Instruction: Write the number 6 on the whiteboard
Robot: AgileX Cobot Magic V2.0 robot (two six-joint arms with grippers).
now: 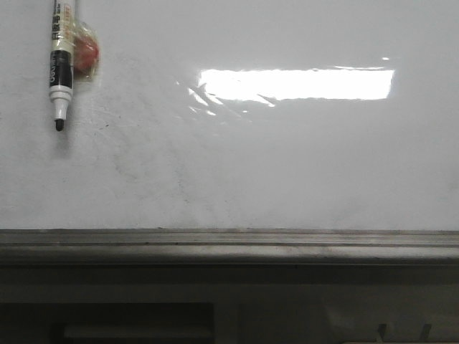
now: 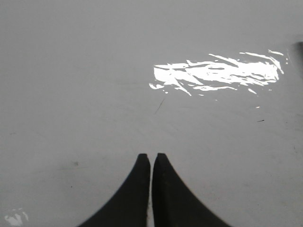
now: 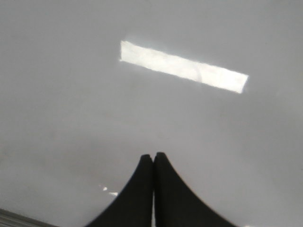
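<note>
The whiteboard [image 1: 272,165] fills the front view, glossy white with faint grey smudges and a bright rectangular glare [image 1: 294,84]. No number 6 shows on it. A marker [image 1: 61,64] with a white and black body hangs at the upper left, uncapped black tip down, next to a red blob [image 1: 86,54]. Neither gripper shows in the front view. My left gripper [image 2: 151,157] is shut and empty, facing the board [image 2: 94,94]. My right gripper [image 3: 153,156] is shut and empty, facing the board [image 3: 71,118].
A grey metal rail [image 1: 229,244] runs along the board's bottom edge, with dark furniture [image 1: 143,315] below it. A corner of the rail shows in the right wrist view [image 3: 19,218].
</note>
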